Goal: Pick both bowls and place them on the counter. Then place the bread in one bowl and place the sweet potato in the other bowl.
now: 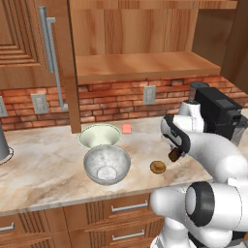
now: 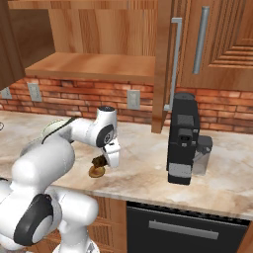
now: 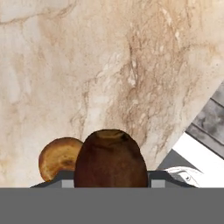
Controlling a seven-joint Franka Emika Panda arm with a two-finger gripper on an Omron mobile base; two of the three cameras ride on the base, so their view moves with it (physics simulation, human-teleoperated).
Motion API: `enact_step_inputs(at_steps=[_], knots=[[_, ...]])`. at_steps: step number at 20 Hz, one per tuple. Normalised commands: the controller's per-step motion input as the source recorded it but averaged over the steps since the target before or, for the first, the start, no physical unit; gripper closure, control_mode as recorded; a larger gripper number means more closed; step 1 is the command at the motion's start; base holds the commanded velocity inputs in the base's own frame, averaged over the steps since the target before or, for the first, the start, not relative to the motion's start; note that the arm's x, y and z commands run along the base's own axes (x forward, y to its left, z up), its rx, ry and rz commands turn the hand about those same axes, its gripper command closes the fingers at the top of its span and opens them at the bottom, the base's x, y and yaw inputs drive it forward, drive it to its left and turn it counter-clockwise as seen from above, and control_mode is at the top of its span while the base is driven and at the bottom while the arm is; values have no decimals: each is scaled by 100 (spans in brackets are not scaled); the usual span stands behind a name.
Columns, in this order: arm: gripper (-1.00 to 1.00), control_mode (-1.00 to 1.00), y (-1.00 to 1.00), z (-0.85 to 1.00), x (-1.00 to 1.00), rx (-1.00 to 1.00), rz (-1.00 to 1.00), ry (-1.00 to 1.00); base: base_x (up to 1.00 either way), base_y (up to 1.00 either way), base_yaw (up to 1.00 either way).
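Observation:
My gripper (image 1: pixel 174 155) is shut on the sweet potato (image 3: pixel 110 158), a dark brown oblong lump held a little above the counter (image 1: pixel 43 164). Just below and beside it the bread (image 1: pixel 158 167), a round tan bun, lies on the marbled stone. From the right base camera, the sweet potato (image 2: pixel 99 161) hangs right over the bread (image 2: pixel 96 171). Both bowls stand on the counter to the left: the grey stone-look bowl (image 1: pixel 106 164) near the front, the cream-white bowl (image 1: pixel 99 135) touching it from behind. Both are empty.
A pink square (image 1: pixel 127 128) lies just to the right of the cream bowl near the brick wall. A black coffee machine (image 2: pixel 183 141) stands to the right of the arm. The wooden shelf (image 1: pixel 140 65) overhangs the back. The counter's front edge runs close below the bread.

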Motion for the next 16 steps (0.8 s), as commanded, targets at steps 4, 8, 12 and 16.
enact_step_inputs(at_steps=[4,8,12,16], knots=[[100,-100,37,49,0,3,3,-2,0,0,0],[100,-100,52,38,0,11,0,-2,0,0,0],[100,-100,55,25,0,11,0,-9,0,0,0],[100,-100,57,9,0,11,0,-18,0,0,0]])
